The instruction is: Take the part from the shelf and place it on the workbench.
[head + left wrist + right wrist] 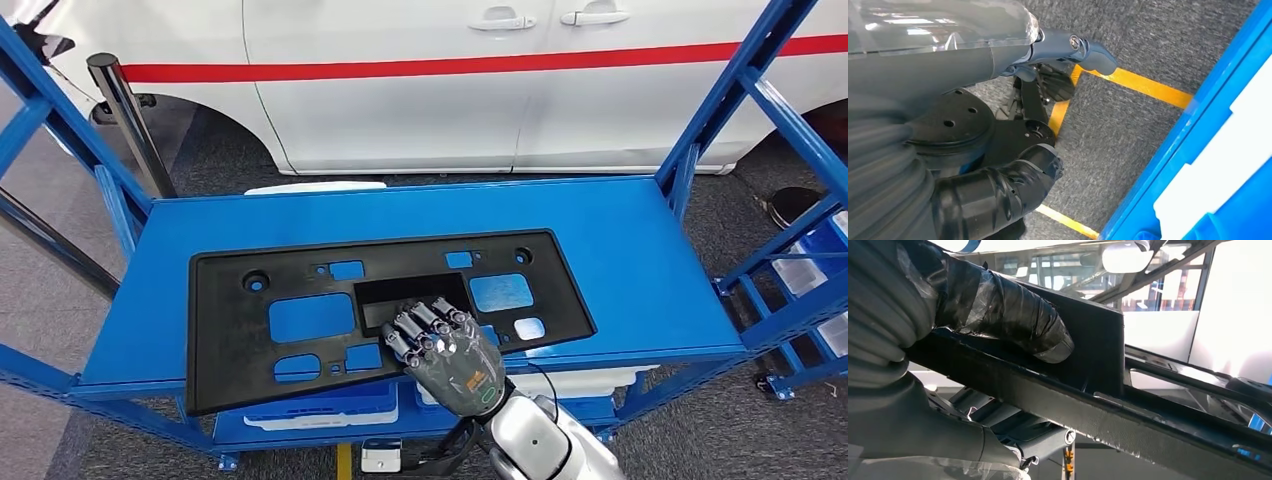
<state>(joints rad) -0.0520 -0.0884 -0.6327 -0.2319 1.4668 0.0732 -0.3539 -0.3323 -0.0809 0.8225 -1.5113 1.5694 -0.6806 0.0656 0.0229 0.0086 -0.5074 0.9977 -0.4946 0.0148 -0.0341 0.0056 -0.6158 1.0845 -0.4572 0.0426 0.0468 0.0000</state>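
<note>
Fingers (428, 322) of the right hand (448, 355) curl over the near edge of the part (300, 290), a flat black plastic panel with rectangular cut-outs and round holes; in the right wrist view a taped dark thumb (1013, 315) presses one face while the rest clamp the other. That panel is held up above the smooth blue shelf (620, 240), its near left corner overhanging. Left hand (993, 195) hangs above grey carpet with yellow floor lines (1138, 85), fingers curled in, holding nothing. A white car (420, 80) stands behind.

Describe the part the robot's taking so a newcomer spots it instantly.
At the blue shelf beside the white car, a wide flat black plastic panel is held above the top deck. The right hand grips its near edge; rectangular cutouts show blue through it.
</note>
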